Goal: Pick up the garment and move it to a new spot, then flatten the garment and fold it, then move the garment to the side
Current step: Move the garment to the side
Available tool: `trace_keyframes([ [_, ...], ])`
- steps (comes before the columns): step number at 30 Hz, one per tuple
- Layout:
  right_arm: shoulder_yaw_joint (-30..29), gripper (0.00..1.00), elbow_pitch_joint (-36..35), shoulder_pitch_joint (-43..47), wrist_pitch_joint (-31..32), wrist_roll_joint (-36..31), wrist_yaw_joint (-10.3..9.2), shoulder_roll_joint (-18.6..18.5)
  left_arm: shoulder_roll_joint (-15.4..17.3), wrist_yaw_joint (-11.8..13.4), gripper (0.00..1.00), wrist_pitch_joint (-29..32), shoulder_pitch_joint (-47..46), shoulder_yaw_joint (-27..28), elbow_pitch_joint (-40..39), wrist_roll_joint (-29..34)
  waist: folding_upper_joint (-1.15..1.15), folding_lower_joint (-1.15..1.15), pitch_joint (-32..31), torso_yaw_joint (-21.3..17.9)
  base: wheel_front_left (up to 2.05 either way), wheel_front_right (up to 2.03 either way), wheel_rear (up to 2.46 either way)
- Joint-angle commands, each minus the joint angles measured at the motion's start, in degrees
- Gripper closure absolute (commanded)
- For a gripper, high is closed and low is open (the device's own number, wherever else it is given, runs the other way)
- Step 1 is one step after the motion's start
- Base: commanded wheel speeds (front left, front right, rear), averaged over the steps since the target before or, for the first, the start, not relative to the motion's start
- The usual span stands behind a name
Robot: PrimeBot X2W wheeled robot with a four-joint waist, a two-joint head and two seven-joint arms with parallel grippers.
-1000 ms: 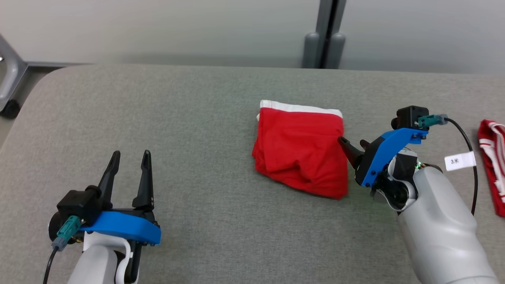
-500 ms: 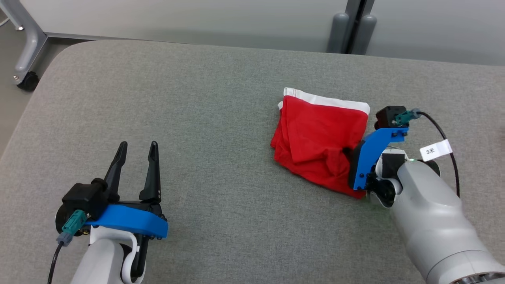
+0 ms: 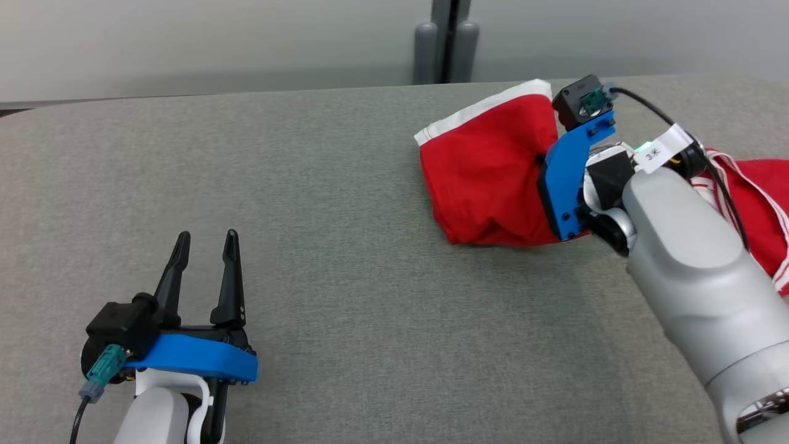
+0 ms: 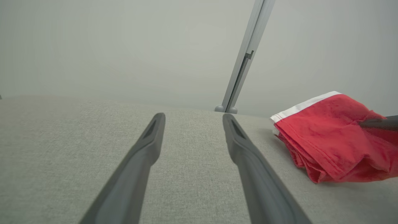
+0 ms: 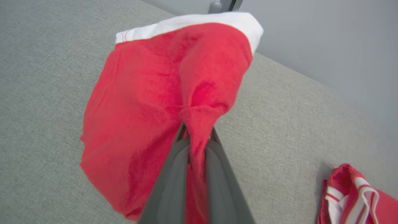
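Lifted now, red garment (image 3: pixel 487 179) pinched in right gripper (image 5: pixel 198 129) (left gripper (image 3: pixel 206 234) fingers apart)

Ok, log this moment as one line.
right end effector: shut on red garment | left end effector: open, empty | red garment: partly off grey surface

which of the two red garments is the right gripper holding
The plain red garment with the white waistband: the right gripper pinches a fold of it. The striped garment lies apart on the table.
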Motion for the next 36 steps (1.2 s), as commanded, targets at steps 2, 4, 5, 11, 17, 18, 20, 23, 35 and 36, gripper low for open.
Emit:
trace_keyframes([
  [2,2.4,1.00,-4.3,0.1,2.4,3.3,0.00,-3.6,-0.3,-0.1,0.00,-0.2,0.1,0.5,-0.6,0.5,0.00,0.00,-0.6,-2.8,0.00,0.00,0.00],
  [4,4.9,1.00,-8.6,0.9,4.7,6.1,0.00,-6.9,-0.5,-0.1,0.00,-0.2,-0.4,0.3,-1.0,0.6,0.00,0.00,0.1,-4.3,0.00,0.00,0.00],
  [5,6.1,1.00,-10.9,1.2,5.7,7.3,0.00,-8.6,-0.4,-0.1,0.00,-0.2,-0.6,0.4,-1.2,0.7,0.00,0.00,0.5,-4.9,0.00,0.00,0.00],
  [11,10.0,1.00,-21.5,1.5,9.9,12.3,0.00,-20.8,0.6,-0.1,0.00,-0.2,-2.2,0.3,-2.0,0.9,0.00,0.00,4.3,-8.2,0.00,0.00,0.00],
  [17,11.7,1.00,-28.5,2.2,12.2,14.9,0.00,-31.7,2.1,-0.1,0.00,-0.2,-4.2,-0.4,-2.4,1.0,0.00,0.00,8.2,-9.9,0.00,0.00,0.00],
  [18,12.2,1.00,-29.6,2.5,12.5,15.6,0.00,-33.6,2.4,-0.1,0.00,-0.2,-4.5,-0.5,-2.4,1.0,0.00,0.00,8.9,-10.2,0.00,0.00,0.00],
  [20,12.9,1.00,-30.6,2.9,12.7,15.7,0.00,-37.2,3.1,-0.1,0.00,-0.2,-5.1,-0.8,-2.5,0.9,0.00,0.00,10.1,-10.7,0.00,0.00,0.00],
  [23,12.0,1.00,-29.5,3.5,11.4,13.7,-0.01,-41.0,4.0,0.0,0.00,0.1,-5.7,-0.5,-3.1,0.8,0.00,0.00,11.9,-11.4,0.00,0.00,0.00],
  [35,-1.1,1.00,-16.2,5.6,-2.4,1.1,0.00,-35.0,6.7,0.4,0.00,3.7,-9.0,-1.7,-7.9,2.0,0.00,0.00,18.4,-12.2,0.00,0.00,0.00],
  [36,-2.6,0.87,-15.1,5.8,-3.0,0.2,0.00,-34.0,7.0,0.4,0.00,3.9,-9.1,-1.7,-8.2,2.1,0.00,0.00,18.6,-12.3,0.00,0.00,0.00],
])
